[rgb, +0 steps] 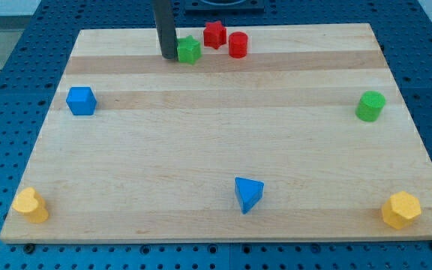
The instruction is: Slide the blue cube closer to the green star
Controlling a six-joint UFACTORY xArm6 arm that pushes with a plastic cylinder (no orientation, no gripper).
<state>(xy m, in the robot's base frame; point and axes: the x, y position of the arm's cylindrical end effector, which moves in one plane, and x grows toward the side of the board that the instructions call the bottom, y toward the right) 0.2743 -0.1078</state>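
Wooden table (223,150), my tip (168,56) touching green star (189,49), blue cube (81,100) well apart; no jaws, bare rod.

Wooden board (223,157) on blue perforated bench (6,67).
- View's top: green star (190,50), red star (214,34), red cylinder (238,45), clustered.
- My tip (168,57) on board, just left of green star.
- Left: blue cube (82,100).
- Right: green cylinder (370,106).
- Bottom centre: blue triangular block (247,193).
- Bottom corners: yellow block (31,205) left, yellow hexagonal block (401,209) right.
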